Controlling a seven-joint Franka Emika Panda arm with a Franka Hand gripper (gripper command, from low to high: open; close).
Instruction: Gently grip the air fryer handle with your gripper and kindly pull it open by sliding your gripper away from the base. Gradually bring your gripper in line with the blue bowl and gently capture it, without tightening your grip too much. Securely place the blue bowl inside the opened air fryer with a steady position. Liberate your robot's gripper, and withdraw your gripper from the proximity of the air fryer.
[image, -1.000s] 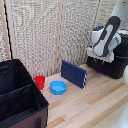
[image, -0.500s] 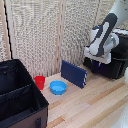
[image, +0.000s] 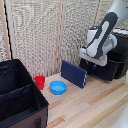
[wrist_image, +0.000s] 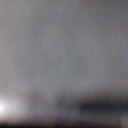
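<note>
Nearest you in the exterior view sits the big black fabric bin (image: 20, 95) with its dividers, filling the corner at the exterior view's left. Just behind it on the wooden bench (image: 95, 107) stands the red cup (image: 39, 82), and just beside the cup lies the blue bowl (image: 58, 88), upright and empty as far as you can see. A dark navy panel (image: 73, 73) leans a little further back, between the bowl and the appliance.

Furthest back, at the exterior view's right, the air fryer (image: 116, 62) rests on the bench against the screen. The arm hangs in front of it, and the end effector (image: 90, 63) sits low at the drawer front, where the air fryer handle would be; you cannot see the handle itself behind the arm. The fingers are most likely closed on something, though the exterior view shows them only faintly, and the wrist view is a grey blur with only a dark band.

I judge the drawer-opening step is in hand, with the bowl well apart and untouched. The risks from here: pulling with a poor hold may slip off the handle, and a hard pull could drag the whole appliance along the bench. Later, the leaning panel stands close to the path toward the bowl, so a low sweep could topple it.
</note>
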